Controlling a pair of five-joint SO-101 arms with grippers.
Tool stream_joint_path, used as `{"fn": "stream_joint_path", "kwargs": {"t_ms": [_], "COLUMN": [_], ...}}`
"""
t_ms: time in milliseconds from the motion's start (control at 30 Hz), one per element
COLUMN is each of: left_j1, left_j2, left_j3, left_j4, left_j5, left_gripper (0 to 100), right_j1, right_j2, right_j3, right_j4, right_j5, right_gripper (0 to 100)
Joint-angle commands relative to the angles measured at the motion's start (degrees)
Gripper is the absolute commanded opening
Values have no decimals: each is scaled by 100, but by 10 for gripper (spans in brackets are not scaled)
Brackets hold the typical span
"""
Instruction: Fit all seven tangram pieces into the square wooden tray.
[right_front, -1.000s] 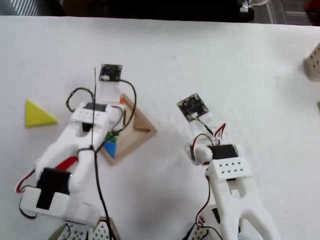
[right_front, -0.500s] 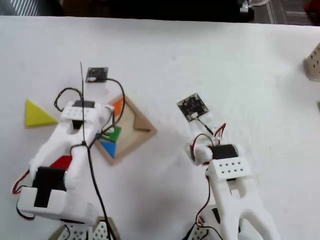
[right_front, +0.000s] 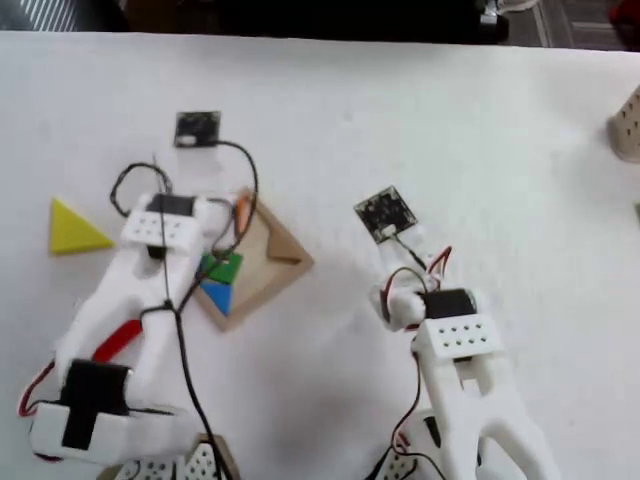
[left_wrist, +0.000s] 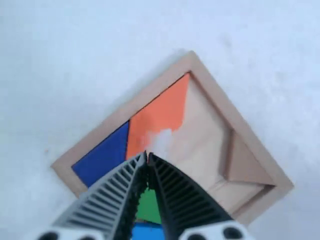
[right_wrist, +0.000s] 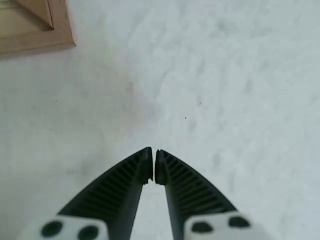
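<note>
Wooden tray (right_front: 290, 247): on desk (right_front: 450, 120) under left arm; orange (left_wrist: 160, 112), dark blue (left_wrist: 102, 155), green (left_wrist: 150, 205) pieces seated.
Yellow triangle (right_front: 75, 228): on desk, well apart from tray.
Left tool (left_wrist: 146, 155): tips together, empty, over orange/green joint.
Right tool (right_wrist: 153, 152): tips together, empty, over bare desk.
Risk: left tips dropping here could shove seated pieces askew or skid the tray, so the triangle won't fit.

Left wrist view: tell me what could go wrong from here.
The shut left claw hangs over the edge of the orange piece; dropping lower might shove it askew in the tray. The red piece lies partly under the left arm, so a swing toward the yellow triangle could sweep it away.
</note>
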Motion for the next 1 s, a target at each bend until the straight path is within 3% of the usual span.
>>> {"fn": "stream_joint_path", "kwargs": {"t_ms": [0,133,433,700,967], "left_j1": [690,927,110,-4,251], "left_j2": [-224,321,699,681,-514], "left_j3": [281,413,123,105,352], "left_j4": [-510,-730,-360,-290,-9], "left_j5": [70,-255,-396,-396,-396], "left_gripper": [23,23,23,23,24], "right_j1": [4,4,4,4,4], "right_j2": [-13,-13,-13,-13,-13], "right_j3": [-18,-18,-18,-18,-18], "right_j4": [-127,-127,-127,-127,-127], "right_j5": [0,0,0,0,0], "right_gripper": [18,18,18,18,18]}}
